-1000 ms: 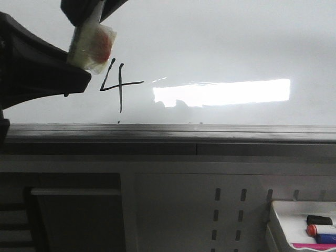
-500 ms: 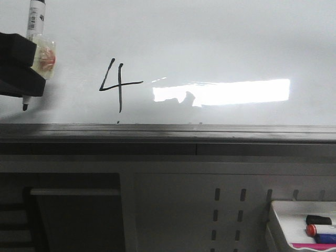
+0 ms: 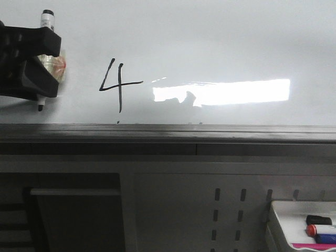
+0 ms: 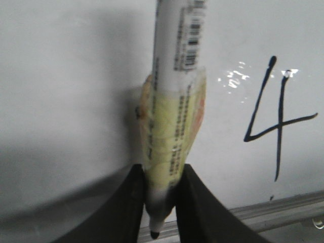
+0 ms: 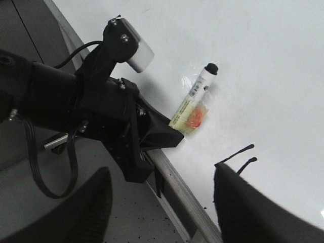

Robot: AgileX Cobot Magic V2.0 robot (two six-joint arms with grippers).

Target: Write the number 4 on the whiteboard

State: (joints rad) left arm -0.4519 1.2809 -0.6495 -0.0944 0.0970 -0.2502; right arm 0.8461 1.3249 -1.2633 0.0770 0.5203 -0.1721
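L fingers [image 4: 161, 202] clamped tight on marker pen [image 4: 174, 121], tip down, left of number 4 [image 3: 118, 84] on whiteboard [image 3: 220, 42]. R fingers [image 5: 162, 207] spread wide, empty.

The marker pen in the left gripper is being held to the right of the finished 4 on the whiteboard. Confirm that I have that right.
Not quite. The marker pen held in the left gripper is to the left of the number 4, not to its right; the front view shows this. The rest holds: the 4 is complete on the whiteboard.
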